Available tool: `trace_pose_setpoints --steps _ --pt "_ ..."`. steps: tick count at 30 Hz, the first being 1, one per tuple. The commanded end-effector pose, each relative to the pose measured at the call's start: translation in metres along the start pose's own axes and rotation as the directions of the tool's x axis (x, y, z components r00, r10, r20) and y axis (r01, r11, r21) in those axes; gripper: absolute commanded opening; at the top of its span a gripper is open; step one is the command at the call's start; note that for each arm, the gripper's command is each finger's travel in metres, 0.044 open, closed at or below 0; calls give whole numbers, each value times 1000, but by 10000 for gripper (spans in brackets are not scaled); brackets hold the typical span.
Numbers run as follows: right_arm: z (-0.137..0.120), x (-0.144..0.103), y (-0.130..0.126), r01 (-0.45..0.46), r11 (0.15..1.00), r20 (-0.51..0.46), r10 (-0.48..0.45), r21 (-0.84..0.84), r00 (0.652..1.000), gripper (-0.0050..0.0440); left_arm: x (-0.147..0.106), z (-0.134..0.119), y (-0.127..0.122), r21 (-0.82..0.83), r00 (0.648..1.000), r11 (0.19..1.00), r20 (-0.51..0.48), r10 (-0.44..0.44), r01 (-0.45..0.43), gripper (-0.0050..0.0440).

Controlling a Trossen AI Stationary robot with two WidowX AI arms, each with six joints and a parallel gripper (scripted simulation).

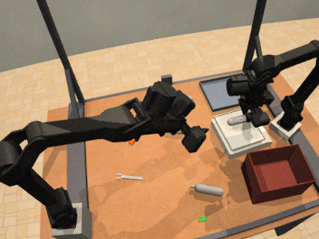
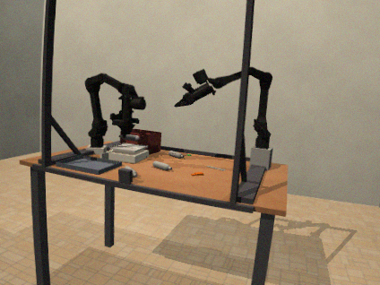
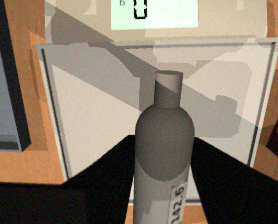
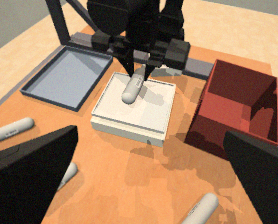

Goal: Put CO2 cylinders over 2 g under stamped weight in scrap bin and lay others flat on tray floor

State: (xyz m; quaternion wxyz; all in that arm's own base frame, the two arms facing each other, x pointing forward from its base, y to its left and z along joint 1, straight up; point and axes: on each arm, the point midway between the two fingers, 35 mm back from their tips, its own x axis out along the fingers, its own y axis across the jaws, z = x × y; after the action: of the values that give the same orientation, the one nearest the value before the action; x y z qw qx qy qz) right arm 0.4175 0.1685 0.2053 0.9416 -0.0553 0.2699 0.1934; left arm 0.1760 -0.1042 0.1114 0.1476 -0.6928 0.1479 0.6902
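Left wrist view, tool (image 3: 164, 145) pinching cylinder (image 3: 165, 135) above scale (image 3: 100, 120).

four bottles (image 1: 208, 189) (image 2: 161, 166) (image 3: 165, 145) (image 4: 132, 92), one within the left gripper (image 1: 247, 115) (image 2: 128, 135) (image 3: 164, 142) (image 4: 138, 75); one scale (image 1: 246, 143) (image 2: 127, 156) (image 3: 90, 150) (image 4: 117, 127), one tray (image 1: 216, 94) (image 2: 87, 165) (image 3: 11, 100) (image 4: 70, 75), one bin (image 1: 278, 173) (image 2: 152, 142) (image 4: 225, 110), three small odd bits (image 1: 132, 177) (image 2: 197, 174).

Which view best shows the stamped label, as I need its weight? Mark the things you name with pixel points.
Left wrist: the cylinder's (image 3: 164, 135) (image 4: 134, 89) (image 1: 236, 120) (image 2: 132, 137) label is close enough to read 142.6. Right wrist shows it tiny; top and exterior show the cylinder, no readable label.
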Motion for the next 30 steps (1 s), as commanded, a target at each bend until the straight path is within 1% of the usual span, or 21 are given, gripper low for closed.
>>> trace_pose_setpoints --steps 1,5,8,11,13,15,17,20,23,25,28,30 --pt "9 -5 -1 4 1000 23 -4 1 1000 440 -20 -4 0 3 999 1000 -33 4 -4 -3" --pt "9 -5 -1 4 1000 23 -4 1 1000 440 -24 -4 0 3 1000 1000 -31 4 -4 -5" --pt "9 -5 -1 4 1000 23 -4 1 1000 440 -22 -7 5 -6 1000 1000 -21 3 -3 -27" --pt "11 -2 -1 6 1000 23 -6 3 1000 440 -21 -14 17 -22 1000 1000 -29 0 -1 -50" --pt "13 0 2 0 1000 22 0 -1 1000 440 -21 -20 30 -37 999 999 -36 0 -2 -50" --pt "18 7 7 -9 1000 22 9 -7 1000 440 -20 -26 47 -57 999 998 -43 2 -5 -50" --pt "18 7 7 -9 1000 22 9 -7 1000 440 -20 -26 47 -57 999 998 -43 2 -5 -50" --pt "33 27 24 -39 999 23 39 -25 999 440 -17 -34 86 -75 999 997 -51 10 -13 -50" --pt "48 54 48 -76 996 23 78 -49 997 440 -11 -34 132 -70 999 997 -49 18 -21 -50" --pt "43 76 66 -102 993 -6 101 -64 995 440 -6 -30 160 -66 999 997 -43 25 -27 -50" --pt "38 99 88 -132 988 -33 129 -82 991 440 1 -19 197 -52 999 998 -37 29 -31 -50" --pt "35 113 101 -148 985 -46 145 -92 988 440 5 -11 216 -45 999 998 -33 31 -32 -50"
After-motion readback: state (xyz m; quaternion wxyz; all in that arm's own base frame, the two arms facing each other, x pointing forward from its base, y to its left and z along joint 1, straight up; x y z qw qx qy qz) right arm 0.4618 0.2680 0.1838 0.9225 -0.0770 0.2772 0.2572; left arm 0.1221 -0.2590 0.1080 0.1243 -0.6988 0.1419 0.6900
